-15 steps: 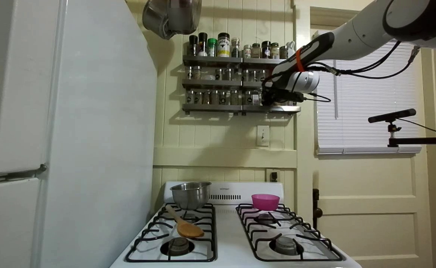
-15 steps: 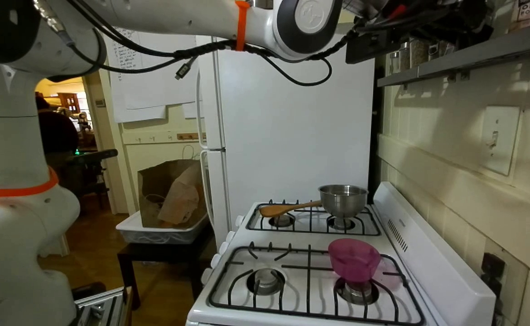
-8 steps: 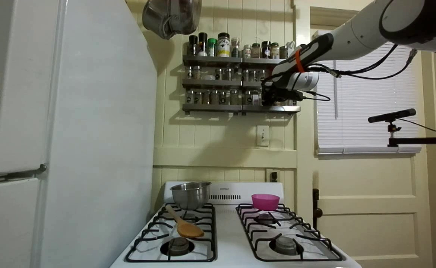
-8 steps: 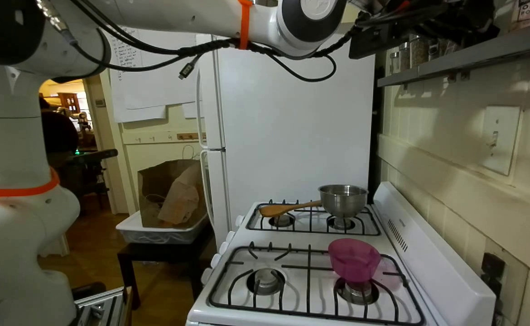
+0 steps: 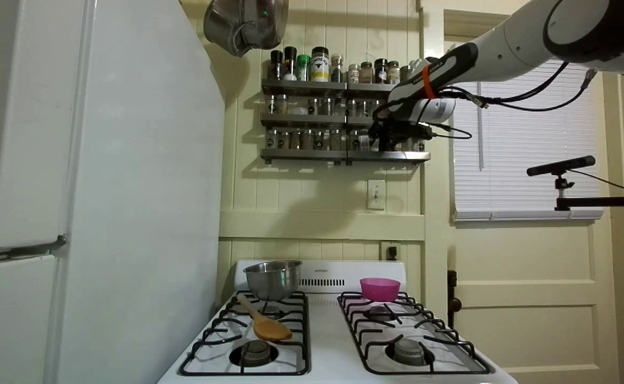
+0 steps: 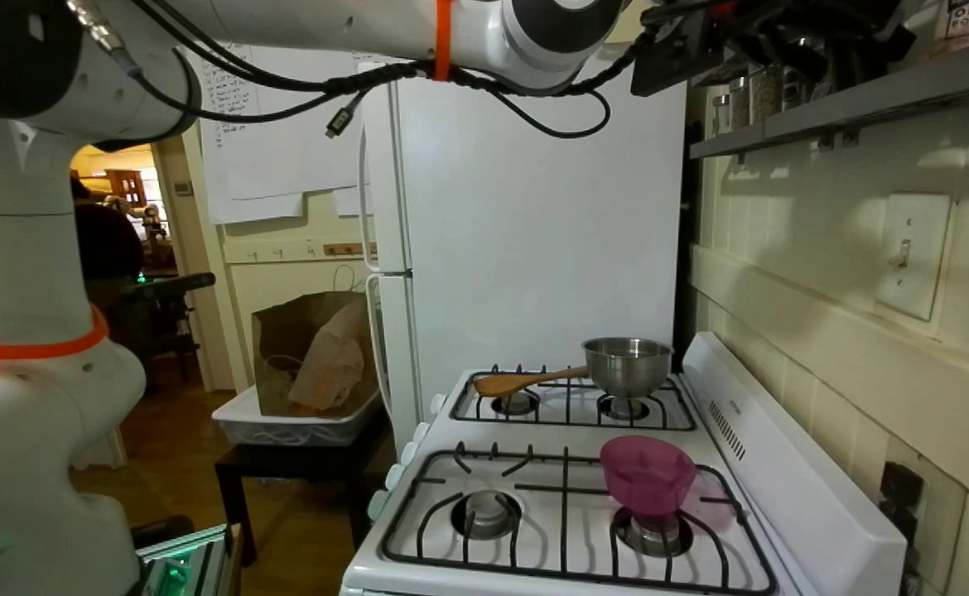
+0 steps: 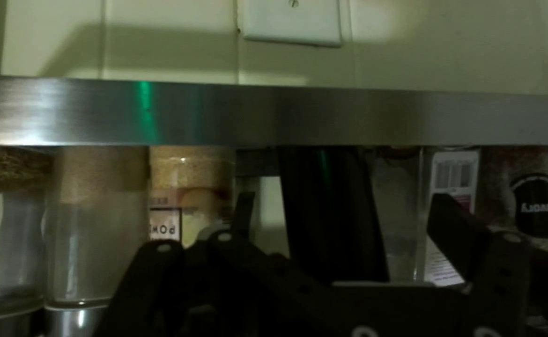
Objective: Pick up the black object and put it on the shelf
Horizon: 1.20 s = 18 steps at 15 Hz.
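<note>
One gripper (image 7: pixel 342 199), released, showed gaps either side of the black cylinder (image 7: pixel 332 215), which seemed to rest among spice jars (image 7: pixel 96 234) on the bottom steel shelf (image 7: pixel 274 114). I judged the placing done; backing straight out was called for next.

In an exterior view, a white robot arm (image 6: pixel 310 21) is hanging at the top, and its black end effector (image 6: pixel 865 54) is hovering near a grey metal shelf (image 6: pixel 865 108), which is carrying glass jars (image 6: pixel 764 95). On the white gas stove (image 6: pixel 534 439), a translucent pink bowl (image 6: pixel 648 476) and a round steel pot (image 6: pixel 627 372) are standing apart; a wooden spoon (image 6: pixel 519 382) is lying with its handle toward the pot.
</note>
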Motion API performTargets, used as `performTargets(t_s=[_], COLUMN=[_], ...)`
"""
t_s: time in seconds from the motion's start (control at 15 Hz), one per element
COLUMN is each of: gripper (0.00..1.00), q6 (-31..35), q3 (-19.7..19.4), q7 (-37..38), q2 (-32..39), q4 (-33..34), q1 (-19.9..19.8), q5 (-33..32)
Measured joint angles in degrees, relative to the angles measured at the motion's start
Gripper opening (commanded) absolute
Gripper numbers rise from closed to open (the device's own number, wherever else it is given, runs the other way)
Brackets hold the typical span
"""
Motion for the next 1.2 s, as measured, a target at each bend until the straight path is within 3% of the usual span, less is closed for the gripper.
performTargets(t_s=[0.67,0.73,0.8,0.93,1.2], gripper=[1.0,0.95,0.74,0.7,0.39], q6=[-12.97,-14.18,-15.26,-17.04,-17.13], q3=[-2.57,-2.93,-3.31,-3.75,-3.79], q7=[0.0,0.0,0.0,0.0,0.0], q2=[-6.4,-7.26,-8.04,-9.19,-9.91], q4=[-1.04,-1.5,-1.98,-2.75,-3.92], q1=[2.47,2.47,2.47,2.47,2.85], q5=[-0.71,-1.03,-1.23,-1.25,-1.18])
